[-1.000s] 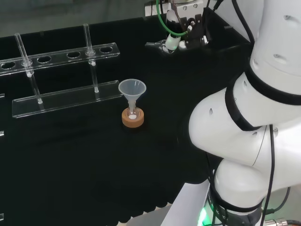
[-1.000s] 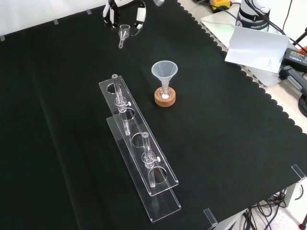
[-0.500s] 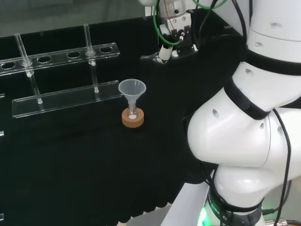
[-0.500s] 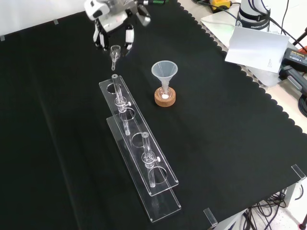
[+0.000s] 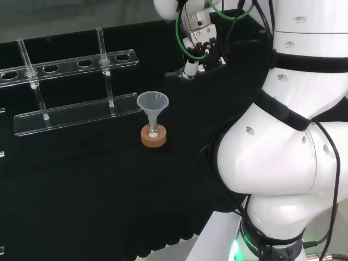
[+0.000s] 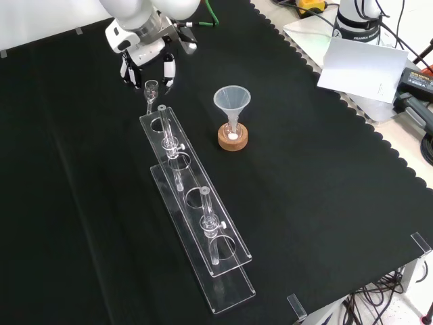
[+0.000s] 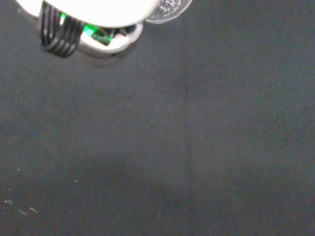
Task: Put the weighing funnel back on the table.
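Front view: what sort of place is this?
Probably a chemistry-lab bench set up for robot trials: a clear test tube rack with tubes standing in it, a funnel stemmed into a small flask on a cork ring, and the hand holding a weighing funnel, all over black cloth.

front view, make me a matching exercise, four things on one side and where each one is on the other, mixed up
Things:
1. weighing funnel
2. funnel
3. cork ring
4. tubes

Places:
a. standing in the clear rack
b. held in the hand
c. under the small flask
d. mouth up, stem in the small flask

Pairs: 1-b, 2-d, 3-c, 4-a
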Controlling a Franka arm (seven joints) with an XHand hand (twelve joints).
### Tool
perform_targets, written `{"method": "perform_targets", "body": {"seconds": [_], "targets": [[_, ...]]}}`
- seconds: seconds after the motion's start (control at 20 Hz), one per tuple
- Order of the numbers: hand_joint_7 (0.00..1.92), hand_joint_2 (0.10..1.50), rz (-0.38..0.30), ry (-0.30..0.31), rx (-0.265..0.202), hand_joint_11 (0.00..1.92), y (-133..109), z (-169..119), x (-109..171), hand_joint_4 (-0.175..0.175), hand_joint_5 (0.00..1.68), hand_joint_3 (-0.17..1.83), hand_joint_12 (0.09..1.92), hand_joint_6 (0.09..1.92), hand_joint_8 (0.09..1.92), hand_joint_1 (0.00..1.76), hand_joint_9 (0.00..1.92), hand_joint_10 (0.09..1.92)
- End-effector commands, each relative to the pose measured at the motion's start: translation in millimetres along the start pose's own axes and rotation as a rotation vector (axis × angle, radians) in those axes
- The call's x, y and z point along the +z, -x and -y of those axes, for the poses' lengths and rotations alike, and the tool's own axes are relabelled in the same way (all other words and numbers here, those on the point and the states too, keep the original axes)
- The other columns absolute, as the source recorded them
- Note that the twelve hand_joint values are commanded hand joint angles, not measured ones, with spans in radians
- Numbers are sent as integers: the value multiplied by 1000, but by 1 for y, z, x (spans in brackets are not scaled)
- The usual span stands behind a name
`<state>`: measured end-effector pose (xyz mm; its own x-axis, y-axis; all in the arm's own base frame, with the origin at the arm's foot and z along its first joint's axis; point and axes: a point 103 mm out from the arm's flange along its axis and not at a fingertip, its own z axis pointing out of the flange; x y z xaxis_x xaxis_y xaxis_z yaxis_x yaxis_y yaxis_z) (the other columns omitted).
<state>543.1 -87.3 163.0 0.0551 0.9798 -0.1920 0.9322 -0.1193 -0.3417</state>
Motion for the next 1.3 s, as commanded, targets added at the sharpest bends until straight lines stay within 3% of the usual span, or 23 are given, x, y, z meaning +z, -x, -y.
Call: {"method": "perform_targets", "body": {"seconds": [0.05,1.3], "targets": [[753,643,0,0,-3,1086,1,-6,11,175,1579,550,855,87,662,1161,1214,90],[749,643,17,-70,-56,1085,-19,-44,48,175,1579,550,855,87,663,1161,1214,88]]}}
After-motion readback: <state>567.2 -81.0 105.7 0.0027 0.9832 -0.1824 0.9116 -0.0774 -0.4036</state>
